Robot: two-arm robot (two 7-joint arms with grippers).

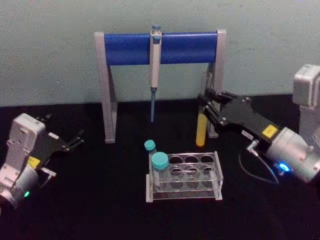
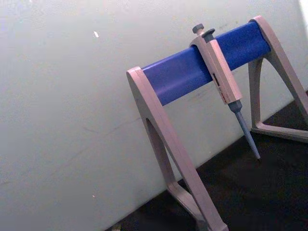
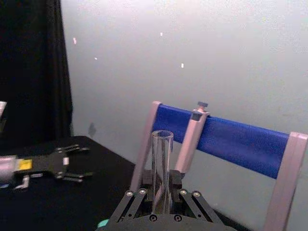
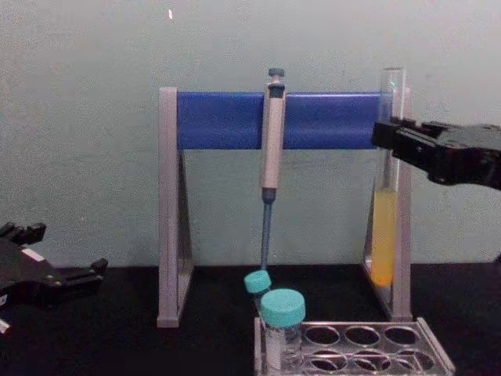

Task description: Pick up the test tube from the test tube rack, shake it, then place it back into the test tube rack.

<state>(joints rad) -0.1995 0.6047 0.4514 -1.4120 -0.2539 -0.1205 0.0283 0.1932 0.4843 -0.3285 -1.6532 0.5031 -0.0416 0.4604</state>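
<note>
My right gripper [image 1: 205,108] has its jaws clamped on the test tube [image 1: 201,132]. They pinch the clear glass above the yellow-orange liquid, and the open mouth pokes up past them. The tube hangs upright, lifted out of the test tube rack [image 1: 216,173]. It is behind the rack's right end and just in front of the right leg of the stand [image 1: 130,48]. My left gripper [image 1: 75,141] sits idle, low over the counter [image 1: 100,202] at far left, jaws apart.
</note>
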